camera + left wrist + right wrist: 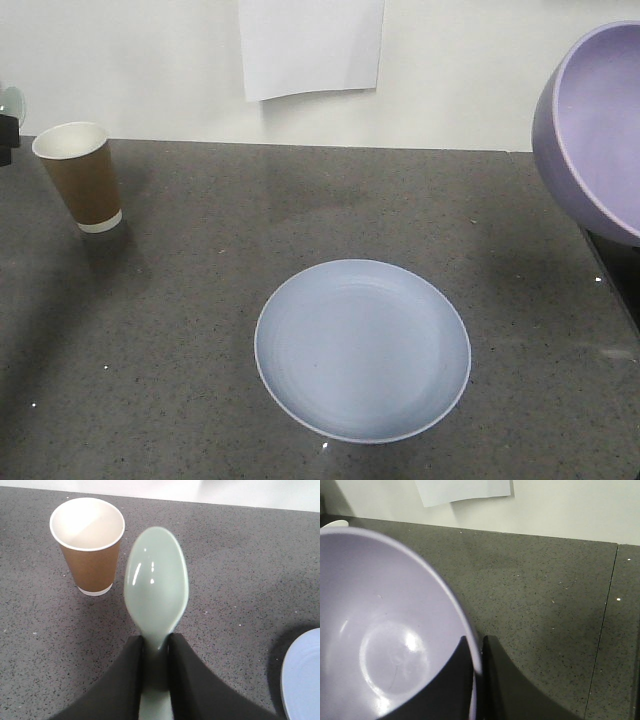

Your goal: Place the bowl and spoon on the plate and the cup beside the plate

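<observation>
Table [180, 330]. Dark speckled grey. Carried the plate and the cup only.

Plate [362, 350]. Pale blue-lavender, shallow rim. Lay flat toward 6 o'clock of the table, with nothing on it.

Bowl [600, 130]. Lavender, plain. Held aloft and tilted at 2 o'clock from the plate, well apart from it. Rim pinched by the right tool [479, 652], one finger inside and one outside. Judged the step in hand: carrying the bowl to the plate. Called next for travel toward 8 o'clock until over the plate's middle, then levelling, lowering and release.

Cup [80, 175]. Brown paper, white inside. Stood upright at 10 o'clock from the plate, well apart from it. Judged not yet in place; called later for a move to just beside the plate's rim.

Spoon [156, 585]. Pale mint green. Clamped at the neck by the left tool [156, 647], pressed together on it. Head pointed to 12 o'clock in the left wrist view, near the cup at its 3 o'clock, seemingly clear of the table. Judged due on the plate after the bowl.

Counted: one table, one plate, one bowl, one cup, one spoon, two tools.
</observation>
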Robot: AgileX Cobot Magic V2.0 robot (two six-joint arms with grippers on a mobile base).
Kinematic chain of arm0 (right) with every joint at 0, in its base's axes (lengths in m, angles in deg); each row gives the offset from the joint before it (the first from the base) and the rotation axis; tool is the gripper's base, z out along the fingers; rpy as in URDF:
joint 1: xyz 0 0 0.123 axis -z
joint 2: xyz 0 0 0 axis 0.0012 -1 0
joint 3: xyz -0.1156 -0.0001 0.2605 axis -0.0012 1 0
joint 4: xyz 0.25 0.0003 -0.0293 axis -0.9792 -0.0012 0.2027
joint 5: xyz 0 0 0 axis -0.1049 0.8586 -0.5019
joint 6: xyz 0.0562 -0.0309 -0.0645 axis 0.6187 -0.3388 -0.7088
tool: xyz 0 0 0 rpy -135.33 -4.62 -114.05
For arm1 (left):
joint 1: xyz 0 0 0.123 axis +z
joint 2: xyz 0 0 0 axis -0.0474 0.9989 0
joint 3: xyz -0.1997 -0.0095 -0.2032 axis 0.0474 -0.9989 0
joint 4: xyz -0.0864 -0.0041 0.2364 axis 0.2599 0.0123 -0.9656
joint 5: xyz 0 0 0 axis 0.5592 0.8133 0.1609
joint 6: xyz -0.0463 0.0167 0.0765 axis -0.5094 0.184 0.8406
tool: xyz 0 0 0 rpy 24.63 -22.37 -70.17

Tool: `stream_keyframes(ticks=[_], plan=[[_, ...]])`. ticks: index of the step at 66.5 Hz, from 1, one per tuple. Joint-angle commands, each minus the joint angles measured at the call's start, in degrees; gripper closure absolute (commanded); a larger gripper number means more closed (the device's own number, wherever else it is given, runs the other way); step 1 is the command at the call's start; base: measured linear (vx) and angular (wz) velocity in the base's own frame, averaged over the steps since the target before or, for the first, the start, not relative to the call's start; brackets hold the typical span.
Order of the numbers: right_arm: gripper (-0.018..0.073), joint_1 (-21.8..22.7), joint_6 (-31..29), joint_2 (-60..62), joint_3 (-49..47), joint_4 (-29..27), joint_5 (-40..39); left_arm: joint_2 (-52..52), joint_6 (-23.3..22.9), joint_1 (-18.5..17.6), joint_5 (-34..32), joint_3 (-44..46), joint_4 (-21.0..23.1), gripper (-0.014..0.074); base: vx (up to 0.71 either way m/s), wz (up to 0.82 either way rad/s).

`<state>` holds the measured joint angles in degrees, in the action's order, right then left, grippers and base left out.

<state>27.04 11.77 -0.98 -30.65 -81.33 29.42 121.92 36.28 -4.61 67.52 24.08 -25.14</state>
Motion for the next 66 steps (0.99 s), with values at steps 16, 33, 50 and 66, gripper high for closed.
stream_keyframes(ticks=[16, 33, 50, 66], plan=[[0.0564, 0.4, -0.3, 0.8, -1.8, -3.2, -2.1, -1.4, -0.3, -0.3, -2.9, 1.3, 1.1, 0.0602, 0.0, 0.0], [0.0564, 0.4, -0.3, 0.8, -1.8, -3.2, -2.1, -1.4, -0.3, -0.3, -2.9, 1.3, 1.1, 0.0602, 0.0, 0.0], [0.0564, 0.4, -0.3, 0.8, -1.8, -3.2, -2.4, -1.4, -0.3, -0.3, -2.9, 1.3, 1.1, 0.0602, 0.0, 0.0], [0.0564, 0.4, -2.0, 0.0, -1.8, -8.9, -3.2, -1.4, -0.3, -0.3, -2.9, 1.3, 1.1, 0.0602, 0.0, 0.0]])
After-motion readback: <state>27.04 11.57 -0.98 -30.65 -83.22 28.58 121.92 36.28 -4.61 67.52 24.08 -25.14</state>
